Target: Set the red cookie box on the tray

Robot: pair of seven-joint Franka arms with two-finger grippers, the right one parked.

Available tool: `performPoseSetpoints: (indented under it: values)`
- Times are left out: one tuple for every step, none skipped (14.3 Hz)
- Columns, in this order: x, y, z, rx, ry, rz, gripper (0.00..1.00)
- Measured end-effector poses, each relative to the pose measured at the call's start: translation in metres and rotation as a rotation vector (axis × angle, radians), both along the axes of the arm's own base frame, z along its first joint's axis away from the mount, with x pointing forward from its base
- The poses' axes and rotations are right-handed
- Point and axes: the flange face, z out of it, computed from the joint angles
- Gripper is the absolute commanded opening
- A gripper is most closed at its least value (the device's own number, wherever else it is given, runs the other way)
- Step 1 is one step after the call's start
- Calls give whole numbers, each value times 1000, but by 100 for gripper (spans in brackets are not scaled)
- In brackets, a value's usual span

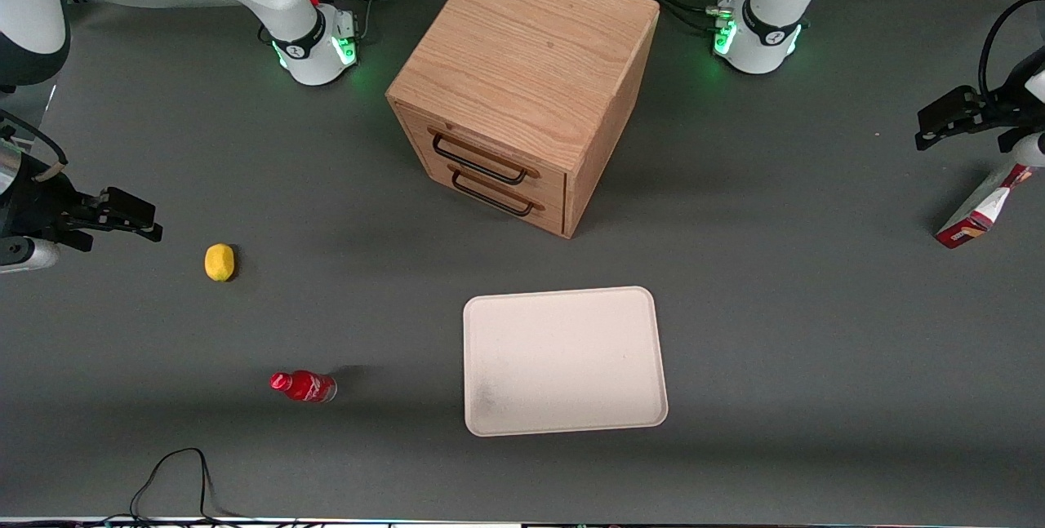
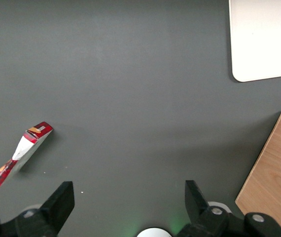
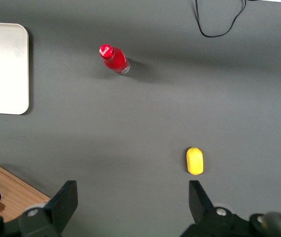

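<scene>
Red, white and grey, the cookie box (image 1: 980, 214) stands tilted on the dark table (image 1: 816, 308) toward the working arm's end, well apart from the cream tray (image 1: 563, 361). The left gripper (image 1: 939, 126) hangs above the table, near the box but clear of it, its two fingers (image 2: 61, 200) spread wide with nothing between them. The tray lies in front of the wooden drawer cabinet (image 1: 522, 87), nearer the front camera.
</scene>
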Motion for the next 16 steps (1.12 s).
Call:
performPoseSetpoints:
  values:
    - [0, 0, 0, 0, 0, -7, 100]
    - [0, 0, 0, -1, 0, -11, 100]
    - [0, 1, 0, -1, 0, -13, 100]
    - [0, 1, 0, -1, 0, -13, 100]
    - [0, 2, 0, -1, 0, -12, 100]
    - [0, 3, 0, -1, 0, -10, 100]
    - [0, 5, 0, -1, -1, -7, 100]
    - [1, 8, 0, -1, -5, -2, 100]
    - [1, 13, 1, -1, -8, 1, 100]
    - [1, 20, 1, -2, -9, -4, 100]
    - [1, 30, 0, -3, -8, -11, 100]
    - [0, 40, 0, -4, -7, -11, 100]
    - [-1, 51, 0, -5, -6, -17, 100]
    - [-2, 63, 0, -6, -5, -25, 100]
    - [-4, 76, 0, -8, -5, -37, 100]
    - [-6, 91, 0, -10, -4, -51, 100]
